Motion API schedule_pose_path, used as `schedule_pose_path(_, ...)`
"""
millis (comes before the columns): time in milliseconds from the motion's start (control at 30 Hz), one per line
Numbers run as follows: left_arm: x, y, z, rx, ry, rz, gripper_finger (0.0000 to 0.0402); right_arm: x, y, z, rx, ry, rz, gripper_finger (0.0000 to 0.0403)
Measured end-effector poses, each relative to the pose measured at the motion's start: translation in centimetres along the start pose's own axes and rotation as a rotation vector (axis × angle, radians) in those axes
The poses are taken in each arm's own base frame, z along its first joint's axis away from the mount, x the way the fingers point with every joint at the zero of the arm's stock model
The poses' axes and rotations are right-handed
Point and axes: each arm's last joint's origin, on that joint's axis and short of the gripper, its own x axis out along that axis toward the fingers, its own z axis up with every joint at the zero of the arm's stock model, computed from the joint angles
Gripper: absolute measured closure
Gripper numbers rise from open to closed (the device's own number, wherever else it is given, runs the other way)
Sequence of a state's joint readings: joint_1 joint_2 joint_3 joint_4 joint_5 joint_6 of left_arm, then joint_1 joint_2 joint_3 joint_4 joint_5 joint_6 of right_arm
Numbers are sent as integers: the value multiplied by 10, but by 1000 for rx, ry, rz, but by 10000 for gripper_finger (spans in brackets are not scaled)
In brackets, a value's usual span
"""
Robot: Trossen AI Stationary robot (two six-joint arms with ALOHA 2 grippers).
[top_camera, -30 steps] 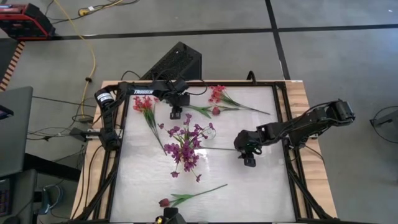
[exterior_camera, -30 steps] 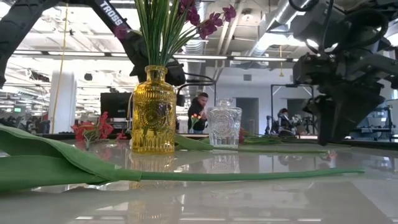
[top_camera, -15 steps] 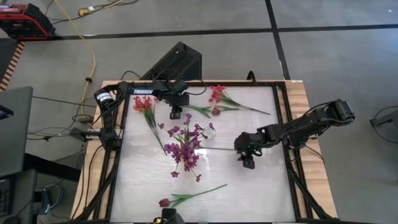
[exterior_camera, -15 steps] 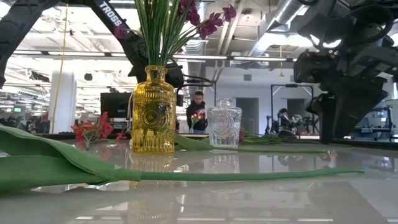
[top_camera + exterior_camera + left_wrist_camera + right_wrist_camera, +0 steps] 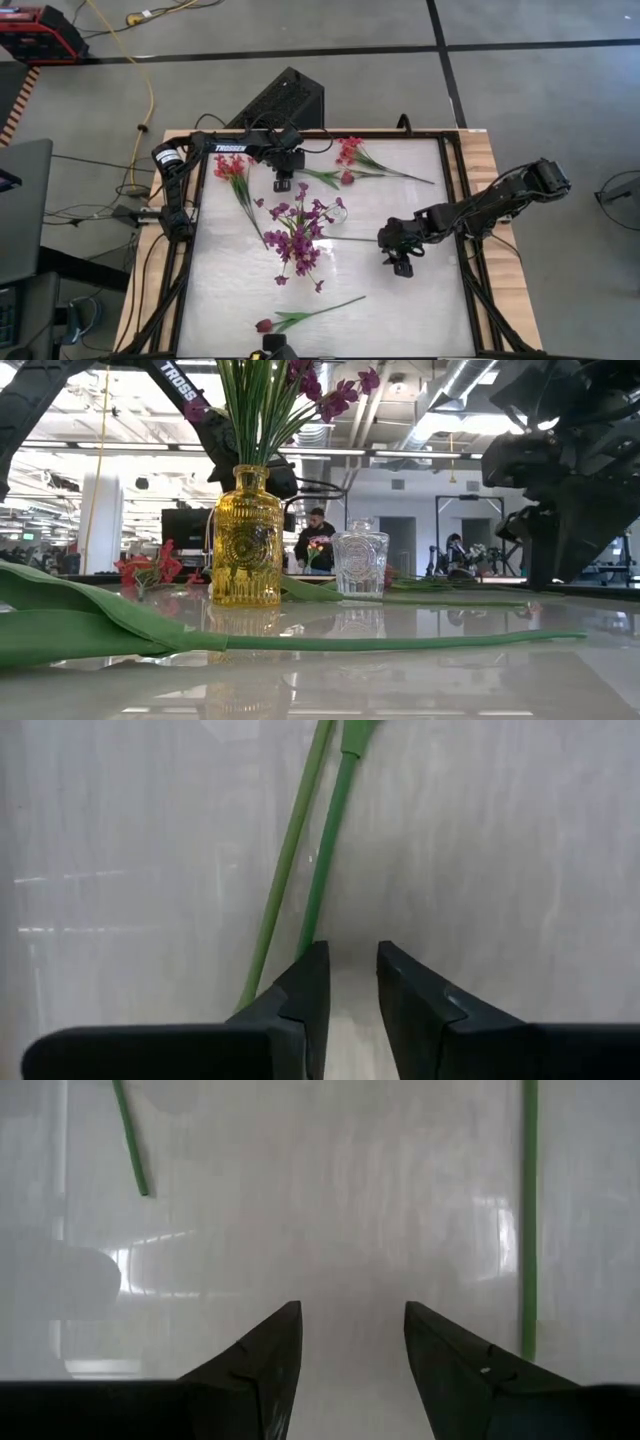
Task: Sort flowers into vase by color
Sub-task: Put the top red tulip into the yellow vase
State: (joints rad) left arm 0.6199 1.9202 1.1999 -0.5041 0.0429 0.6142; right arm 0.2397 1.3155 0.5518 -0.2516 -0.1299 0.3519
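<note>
A yellow glass vase [image 5: 247, 540] holds the purple-magenta sprigs [image 5: 298, 240] mid-table. A clear glass vase [image 5: 360, 563] stands just right of it. Red-pink sprigs [image 5: 232, 170] [image 5: 350, 152] and a dark-red bud [image 5: 347, 178] lie flat near the far edge. Another dark-red bud [image 5: 264, 325] lies on its stem [image 5: 400, 642] near the near edge. My left gripper [image 5: 283, 186] hovers by the far edge, open by a narrow gap [image 5: 350, 985], with two green stems [image 5: 320, 870] just ahead of it. My right gripper [image 5: 400, 268] is open [image 5: 352, 1350] over bare table right of the vases, beside a thin stem [image 5: 528, 1220].
A black frame rail [image 5: 458, 200] runs around the white table top. Bare table lies right of the vases and along the near right. A black box [image 5: 285, 100] sits beyond the far edge. People stand in the room behind the table [image 5: 316, 540].
My right gripper has drifted a little toward the table's near edge, staying open. The flowers and vases have stayed where they were.
</note>
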Motion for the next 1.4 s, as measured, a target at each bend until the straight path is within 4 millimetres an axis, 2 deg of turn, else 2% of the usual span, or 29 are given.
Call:
schedule_pose_path(233,-7,5,8,33,41,81,309,0,-2,1,-2,-1,-5,200)
schedule_pose_path(433,-6,7,4,57,42,81,288,-1,-4,1,7,-5,-9,200)
schedule_pose_path(767,0,15,-17,0,33,42,292,-1,-4,1,7,-5,-9,200)
schedule_pose_path(1033,1,20,-14,13,-42,52,292,-1,-3,3,4,-25,-2,200)
schedule_pose_path(1400,1,17,-6,76,-84,48,292,-1,-3,4,2,-34,1,200)
